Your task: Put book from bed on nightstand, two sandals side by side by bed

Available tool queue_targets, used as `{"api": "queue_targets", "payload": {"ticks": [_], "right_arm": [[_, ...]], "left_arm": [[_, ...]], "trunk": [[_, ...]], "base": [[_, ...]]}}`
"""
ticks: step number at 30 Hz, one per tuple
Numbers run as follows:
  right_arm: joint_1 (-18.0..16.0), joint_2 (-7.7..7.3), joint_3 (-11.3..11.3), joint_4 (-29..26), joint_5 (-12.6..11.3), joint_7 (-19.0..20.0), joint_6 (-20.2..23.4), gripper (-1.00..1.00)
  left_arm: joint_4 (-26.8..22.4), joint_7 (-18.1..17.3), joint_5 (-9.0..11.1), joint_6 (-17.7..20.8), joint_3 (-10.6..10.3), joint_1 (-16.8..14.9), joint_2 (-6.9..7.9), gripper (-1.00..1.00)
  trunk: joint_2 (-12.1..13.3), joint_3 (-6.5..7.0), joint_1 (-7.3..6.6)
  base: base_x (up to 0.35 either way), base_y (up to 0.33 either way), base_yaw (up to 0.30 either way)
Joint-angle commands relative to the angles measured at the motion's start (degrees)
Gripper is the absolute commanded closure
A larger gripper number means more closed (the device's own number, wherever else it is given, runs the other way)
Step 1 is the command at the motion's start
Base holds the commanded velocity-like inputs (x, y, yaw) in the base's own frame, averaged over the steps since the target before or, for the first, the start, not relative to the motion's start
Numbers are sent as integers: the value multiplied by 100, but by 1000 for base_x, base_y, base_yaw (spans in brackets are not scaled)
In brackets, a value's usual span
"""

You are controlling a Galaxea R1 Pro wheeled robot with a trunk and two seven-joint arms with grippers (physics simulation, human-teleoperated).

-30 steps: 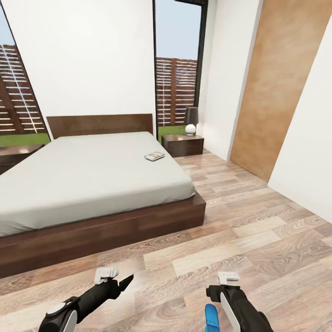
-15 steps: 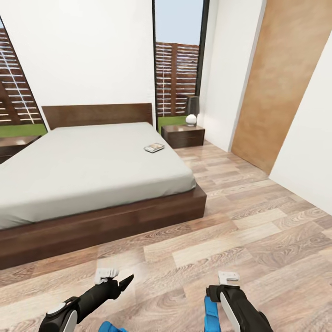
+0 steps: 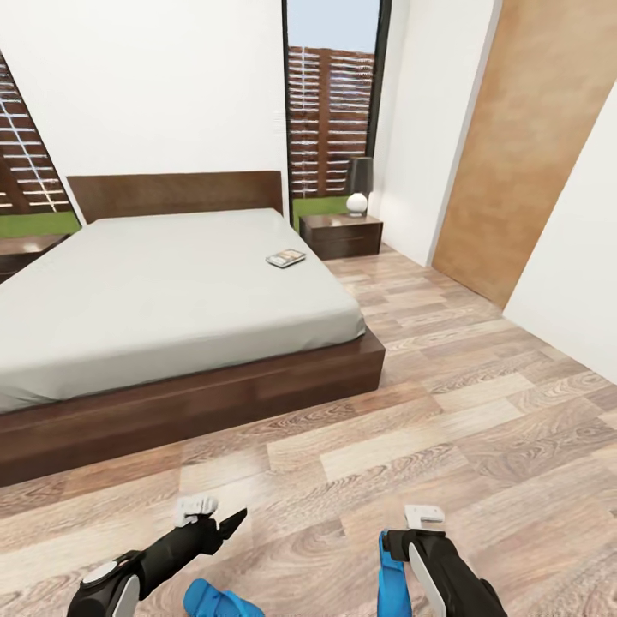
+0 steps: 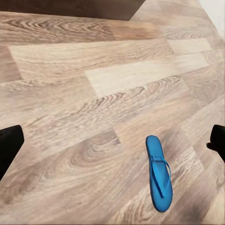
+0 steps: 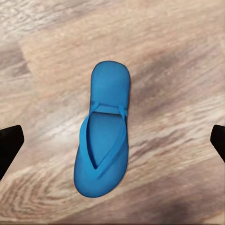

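The book lies on the grey mattress of the bed, near its right edge. A dark nightstand with a lamp stands right of the headboard; another nightstand peeks in at the far left. Two blue sandals lie on the plank floor close to me: one sandal is between my arms, the other sandal is partly behind my right arm. My left gripper is open above the floor, a sandal off to one side. My right gripper hangs open over a sandal.
A tall dark-framed window is behind the right nightstand. A brown wood panel lines the right wall. Wood-plank floor stretches between the bed's foot and the right wall.
The camera has tilted down, so the bed sits higher in the picture and both sandals have come further into view at the bottom. The arms hold the same pose.
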Motion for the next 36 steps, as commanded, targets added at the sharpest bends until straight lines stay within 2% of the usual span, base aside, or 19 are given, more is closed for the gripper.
{"api": "queue_targets", "payload": {"ticks": [1,3,5,6,7,10,11,12,13,19,36], "right_arm": [[-3,3,-5,-9,-11,-20,28,-100],[-2,3,-5,-8,-10,-20,28,-100],[-2,3,-5,-9,-9,-20,28,-100],[-3,3,-5,-9,-8,-20,26,-100],[-2,3,-5,-8,-7,-20,25,-100],[0,3,-5,-9,-6,-20,23,-100],[1,0,-5,-10,-6,-20,23,-100],[-1,-1,-5,-10,-6,-22,24,-100],[-3,1,-5,-10,-6,-25,26,-100],[-2,3,2,-10,-6,-28,28,-100],[1,3,12,-10,-6,-20,28,-100]], "left_arm": [[-8,-93,115,57,11,-8,18,-100],[-24,-458,526,139,45,-44,162,-100],[-29,-629,814,251,82,-63,274,-100],[-33,-748,1149,419,124,-86,399,-100],[-31,-852,1694,683,182,-119,590,-100],[-31,-901,2206,847,227,-140,763,-100],[-25,-911,2469,907,258,-147,858,-100],[-19,-912,2568,928,274,-150,895,-100],[12,-910,2832,979,334,-158,998,-100],[150,-915,2930,991,360,-161,1039,-100],[198,-916,2941,985,342,-161,1021,-100]], "trunk": [[-4,-28,1],[-6,-72,6],[-9,-117,11],[-10,-139,14],[-12,-161,17],[-16,-227,24],[-17,-249,27],[-18,-272,29],[-20,-294,32],[-28,-427,48],[-50,-803,91]], "base": [[0,0,0],[0,0,0],[0,0,0],[0,0,0],[0,0,0],[0,0,0],[0,0,0],[0,0,0],[0,0,0],[0,0,0],[0,0,0]]}}
